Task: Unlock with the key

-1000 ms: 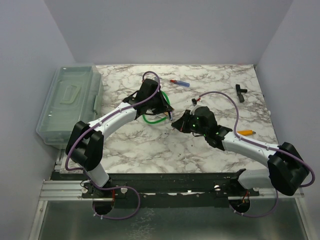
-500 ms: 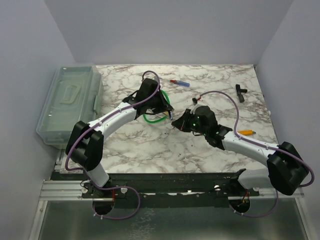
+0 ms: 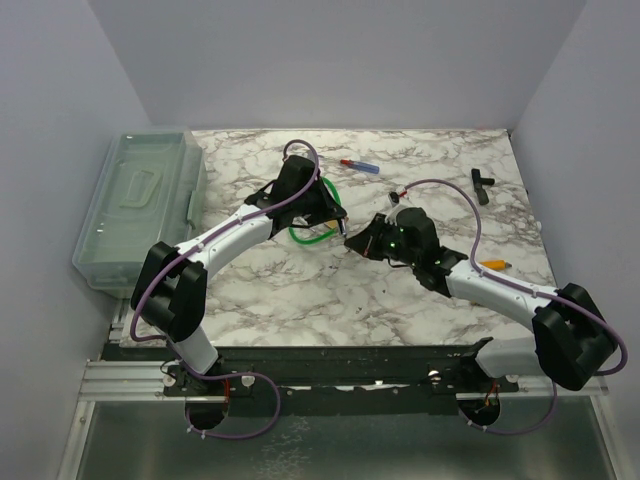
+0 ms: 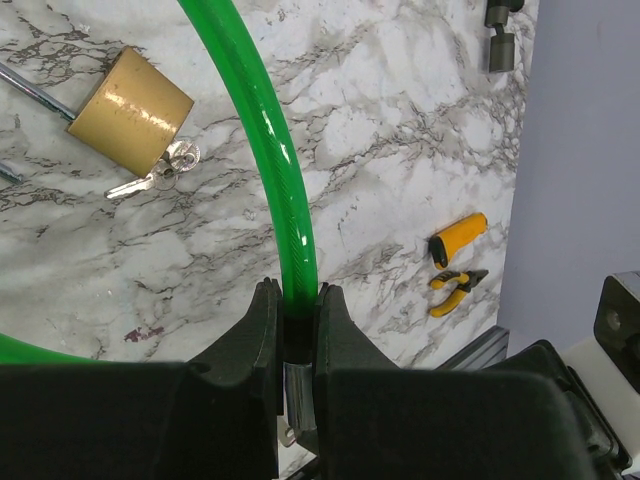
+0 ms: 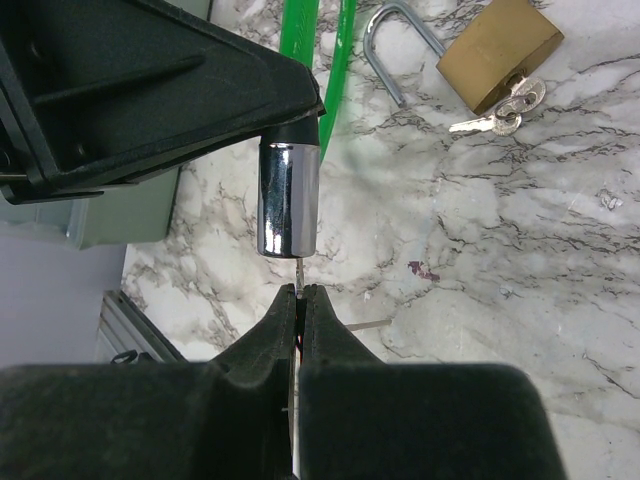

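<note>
The marble table (image 3: 300,290) is carrying both arms near its centre. The left gripper (image 4: 292,330) is clamping the green cable (image 4: 275,150) between narrow jaws, its chrome tip (image 5: 288,212) sticking out past the fingers. The right gripper (image 5: 299,305) is pinching the key (image 5: 298,272), jaws nearly closed on it. The key is showing only as a thin sliver, its long axis running along the fingers and pointing at the chrome tip just beyond. The brass padlock (image 5: 498,52) is lying well apart, spare keys (image 5: 505,108) touching it.
</note>
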